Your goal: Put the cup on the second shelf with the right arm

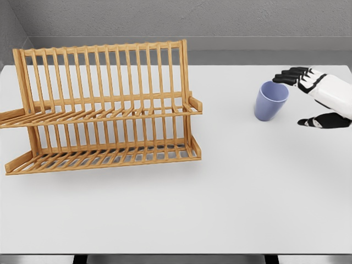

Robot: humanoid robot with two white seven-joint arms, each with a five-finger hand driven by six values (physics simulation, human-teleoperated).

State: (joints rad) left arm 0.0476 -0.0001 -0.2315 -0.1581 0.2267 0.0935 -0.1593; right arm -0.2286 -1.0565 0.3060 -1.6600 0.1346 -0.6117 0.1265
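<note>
At right of frame the spread right hand [314, 99] flanks the ungrasped lavender plastic cup [270, 101]; the slatted wooden rack [104, 110] stands empty at left.

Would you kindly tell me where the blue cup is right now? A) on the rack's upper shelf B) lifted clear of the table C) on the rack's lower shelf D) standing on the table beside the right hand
D: the cup stands upright on the table, right of the rack, with the open right hand beside it.
</note>
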